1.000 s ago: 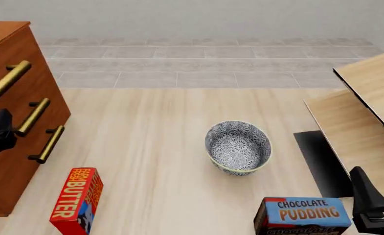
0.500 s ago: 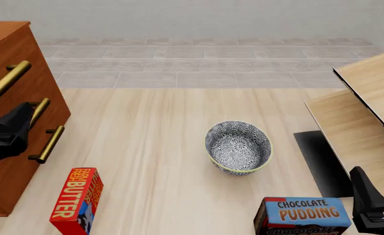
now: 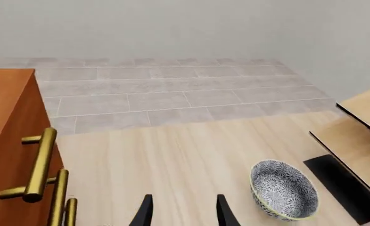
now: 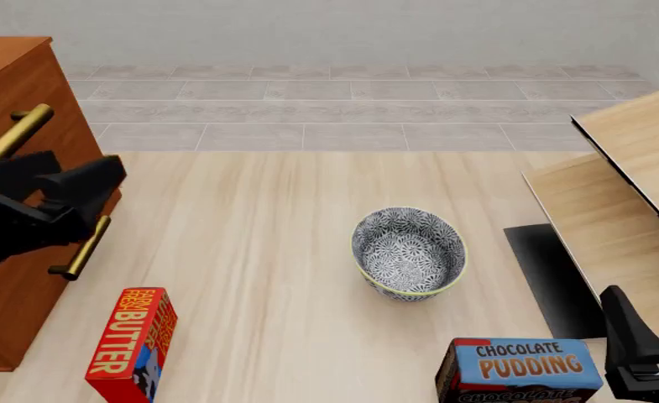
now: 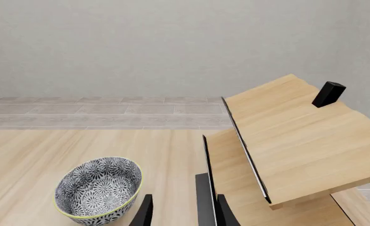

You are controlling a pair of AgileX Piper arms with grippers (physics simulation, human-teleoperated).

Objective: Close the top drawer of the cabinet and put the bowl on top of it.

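Hovering empty and parted beside the reddish-brown wooden cabinet (image 4: 16, 168), the left claw (image 4: 66, 197) next needed the top drawer's brass handle.

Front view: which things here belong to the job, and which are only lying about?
Belong to the job:
cabinet
top drawer
bowl
left pincer

Only lying about:
butter box
pudding box
pale wooden furniture

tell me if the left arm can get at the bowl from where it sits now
Probably yes. The left gripper is open and empty beside the cabinet, and only bare table lies between it and the bowl. The butter box stands nearer the camera, off that path. Whether it reaches that far is unclear.
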